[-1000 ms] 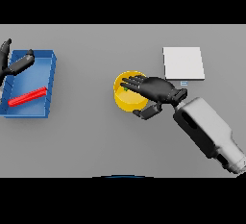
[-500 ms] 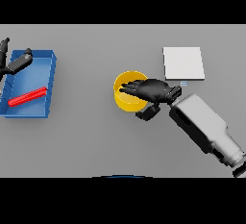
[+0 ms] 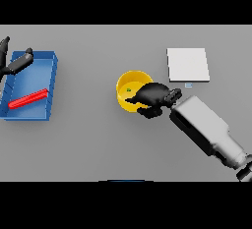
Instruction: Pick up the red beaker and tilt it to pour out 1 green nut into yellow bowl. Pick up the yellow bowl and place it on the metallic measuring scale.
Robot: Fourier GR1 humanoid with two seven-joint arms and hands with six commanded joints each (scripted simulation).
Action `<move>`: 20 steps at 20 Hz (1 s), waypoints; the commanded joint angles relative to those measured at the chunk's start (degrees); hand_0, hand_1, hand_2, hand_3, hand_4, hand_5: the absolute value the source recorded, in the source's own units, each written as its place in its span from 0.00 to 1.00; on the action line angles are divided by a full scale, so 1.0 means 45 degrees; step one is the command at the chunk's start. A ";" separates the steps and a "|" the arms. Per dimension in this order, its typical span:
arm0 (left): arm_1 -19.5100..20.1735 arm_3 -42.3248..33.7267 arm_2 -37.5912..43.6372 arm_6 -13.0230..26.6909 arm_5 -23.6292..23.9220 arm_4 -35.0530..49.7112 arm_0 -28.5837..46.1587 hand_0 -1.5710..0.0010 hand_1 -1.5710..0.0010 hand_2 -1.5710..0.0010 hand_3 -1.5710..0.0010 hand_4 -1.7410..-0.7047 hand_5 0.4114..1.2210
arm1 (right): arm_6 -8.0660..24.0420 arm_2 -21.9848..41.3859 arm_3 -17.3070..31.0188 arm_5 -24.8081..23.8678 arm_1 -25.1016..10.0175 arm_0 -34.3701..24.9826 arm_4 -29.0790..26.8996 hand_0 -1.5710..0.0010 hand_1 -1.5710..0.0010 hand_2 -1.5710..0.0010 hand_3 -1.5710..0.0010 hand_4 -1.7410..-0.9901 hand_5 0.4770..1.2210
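Observation:
The yellow bowl (image 3: 127,88) stands mid-table with a small green nut (image 3: 129,90) inside it. My right hand (image 3: 153,97) covers the bowl's right rim, its fingers curled round that edge. The red beaker (image 3: 28,99) lies on its side in the blue tray (image 3: 43,78) at the left. My left hand (image 3: 14,64) hovers over the tray's far left corner with straight fingers, holding nothing. The metallic measuring scale (image 3: 187,65) is a pale square plate beyond and to the right of the bowl.
The blue tray's walls rise round the beaker at the table's left edge. My right forearm (image 3: 206,130) slants across the table's right front.
My right hand has curled its fingers round the bowl's right rim, and the bowl has stayed in its place. The left hand stays over the tray.

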 commanded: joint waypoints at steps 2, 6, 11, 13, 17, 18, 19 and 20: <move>-0.0002 -0.0030 -0.0027 0.0128 0.0074 -0.0029 0.0027 1.00 1.00 1.00 1.00 0.91 0.39 | 0.0003 0.0002 -0.0011 0.0411 -0.0045 -0.0020 -0.0209 0.28 0.30 0.31 0.45 0.18 0.86; 0.0116 -0.0153 0.0019 -0.0155 0.0057 0.0040 0.0238 1.00 1.00 1.00 1.00 0.91 0.39 | -0.0042 0.0021 -0.0098 0.0584 -0.0236 -0.0035 -0.0457 0.11 0.12 0.16 0.27 0.08 0.94; 0.0104 -0.0237 -0.0032 -0.0003 0.0129 0.0000 0.0224 1.00 1.00 1.00 1.00 0.91 0.39 | 0.0313 -0.0055 -0.0647 0.0520 -0.0451 0.0009 -0.0732 0.04 0.04 0.08 0.24 0.03 0.98; 0.0056 -0.0285 -0.0124 0.0110 0.0166 -0.0094 0.0167 1.00 1.00 1.00 1.00 0.91 0.39 | 0.0475 -0.0299 -0.1101 0.0808 -0.0651 -0.0175 -0.1120 0.02 0.03 0.05 0.24 0.02 0.99; 0.0185 -0.0300 -0.0036 0.0045 0.0066 -0.0031 0.0146 1.00 1.00 1.00 1.00 0.91 0.38 | 0.0881 -0.0615 -0.2414 0.1561 -0.1483 -0.0350 -0.1612 0.01 0.01 0.03 0.14 0.02 1.00; 0.0156 -0.0278 -0.0045 0.0082 0.0041 -0.0014 0.0121 1.00 1.00 1.00 1.00 0.91 0.38 | 0.1152 -0.0757 -0.2596 0.1673 -0.1592 -0.0524 -0.1662 0.01 0.01 0.03 0.14 0.02 1.00; 0.0220 -0.0288 -0.0037 0.0048 -0.0038 -0.0011 0.0090 1.00 1.00 1.00 1.00 0.91 0.38 | 0.1496 -0.0907 -0.2771 0.1847 -0.1648 -0.0707 -0.1759 0.01 0.01 0.02 0.15 0.02 1.00; 0.0222 -0.0303 -0.0022 0.0115 -0.0029 0.0005 0.0063 1.00 1.00 1.00 1.00 0.91 0.38 | 0.1539 -0.1032 -0.3055 0.1944 -0.1860 -0.0738 -0.1871 0.00 0.01 0.02 0.17 0.02 1.00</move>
